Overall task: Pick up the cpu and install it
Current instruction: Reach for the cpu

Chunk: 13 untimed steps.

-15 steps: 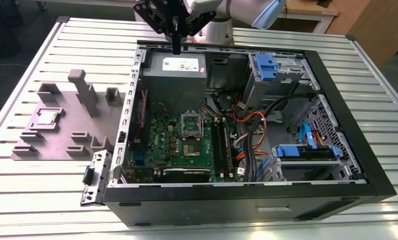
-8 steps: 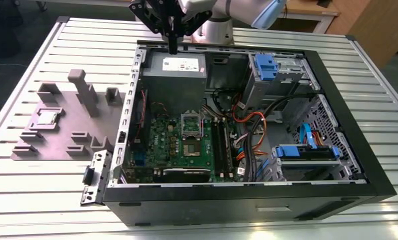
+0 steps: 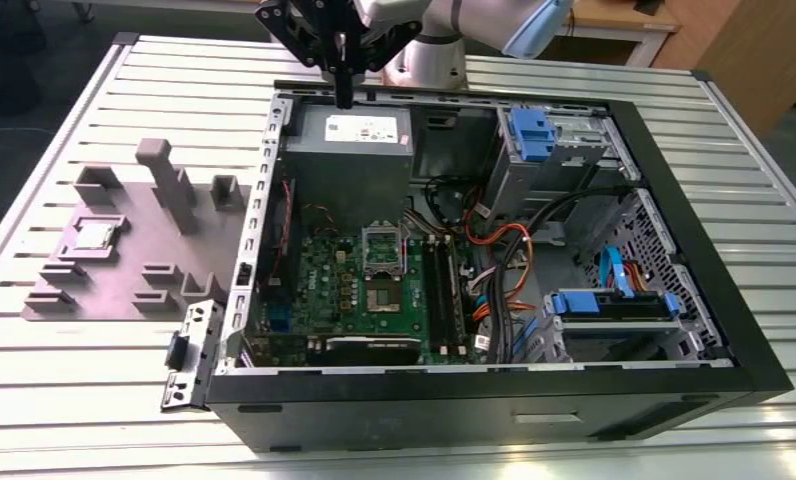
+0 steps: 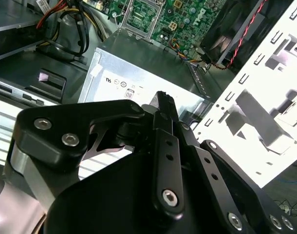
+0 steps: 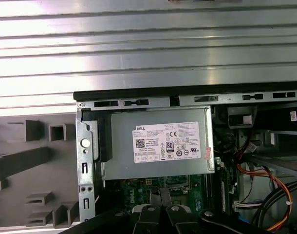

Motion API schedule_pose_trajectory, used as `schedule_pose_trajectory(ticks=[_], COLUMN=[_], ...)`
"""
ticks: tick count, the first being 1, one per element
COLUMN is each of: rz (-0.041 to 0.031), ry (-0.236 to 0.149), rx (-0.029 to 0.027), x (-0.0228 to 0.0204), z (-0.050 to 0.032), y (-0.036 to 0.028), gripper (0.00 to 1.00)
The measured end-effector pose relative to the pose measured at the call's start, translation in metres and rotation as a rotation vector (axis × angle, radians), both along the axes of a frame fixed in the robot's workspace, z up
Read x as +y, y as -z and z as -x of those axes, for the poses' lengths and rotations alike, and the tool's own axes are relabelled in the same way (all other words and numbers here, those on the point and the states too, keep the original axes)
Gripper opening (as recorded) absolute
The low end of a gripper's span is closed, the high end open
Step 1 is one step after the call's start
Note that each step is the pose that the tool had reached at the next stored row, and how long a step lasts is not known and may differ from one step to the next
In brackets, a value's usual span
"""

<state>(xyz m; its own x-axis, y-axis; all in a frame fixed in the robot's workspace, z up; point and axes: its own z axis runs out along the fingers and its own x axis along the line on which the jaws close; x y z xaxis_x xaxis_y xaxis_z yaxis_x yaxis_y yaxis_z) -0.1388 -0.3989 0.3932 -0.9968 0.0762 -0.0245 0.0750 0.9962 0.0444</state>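
Observation:
The cpu [image 3: 95, 235] is a small square silver chip lying flat in a recess of the grey fixture block [image 3: 118, 255], at the exterior view's left of the open computer case [image 3: 505, 400]. My gripper [image 3: 345, 92] hangs high over the case's back edge, above the grey power supply box [image 3: 351, 135], far from the cpu. Its black fingers [image 4: 165, 105] are pressed together with nothing between them. The motherboard [image 3: 371, 300] lies in the case with its silver socket frame [image 3: 383, 250] near the middle.
Inside the case are memory slots [image 3: 445, 290], orange and black cables [image 3: 498, 250] and blue drive brackets [image 3: 612, 300]. The fixture has tall posts [image 3: 158, 165]. Everything stands on a slatted metal table [image 3: 65, 400]. The power supply's white label [image 5: 167, 141] faces the first wrist view.

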Motion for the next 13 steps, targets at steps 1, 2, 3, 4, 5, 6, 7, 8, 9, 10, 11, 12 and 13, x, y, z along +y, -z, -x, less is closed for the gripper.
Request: schedule_pose_trajectory(ticks=[1, 2, 3, 4, 5, 6, 7, 8, 9, 10, 11, 12, 13], rz=[0.0, 0.0, 0.0, 0.0, 0.0001, 0.0001, 0.0001, 0.0, 0.0, 0.0, 0.0, -0.0001, 0.0], ry=[0.0, 0.0, 0.0, 0.0, 0.0, 0.0, 0.0, 0.0, 0.0, 0.0, 0.0, 0.0, 0.0], rx=[0.0, 0.0, 0.0, 0.0, 0.0001, 0.0001, 0.0001, 0.0001, 0.0, 0.0, 0.0, -0.0001, 0.0], x=[0.0, 0.0, 0.0, 0.0, 0.0, 0.0, 0.0, 0.0, 0.0, 0.0, 0.0, 0.0, 0.0], z=[0.0001, 0.0003, 0.0008, 0.0014, 0.0023, 0.0035, 0.005, 0.0068, 0.009, 0.0111, 0.0129, 0.0146, 0.016], y=[0.0, 0.0, 0.0, 0.0, 0.0, -0.0001, 0.0, 0.0, 0.0, 0.0, 0.0001, 0.0001, 0.0001], gripper=[0.11, 0.11, 0.11, 0.11, 0.11, 0.11, 0.11, 0.11, 0.11, 0.11, 0.11, 0.11, 0.11])
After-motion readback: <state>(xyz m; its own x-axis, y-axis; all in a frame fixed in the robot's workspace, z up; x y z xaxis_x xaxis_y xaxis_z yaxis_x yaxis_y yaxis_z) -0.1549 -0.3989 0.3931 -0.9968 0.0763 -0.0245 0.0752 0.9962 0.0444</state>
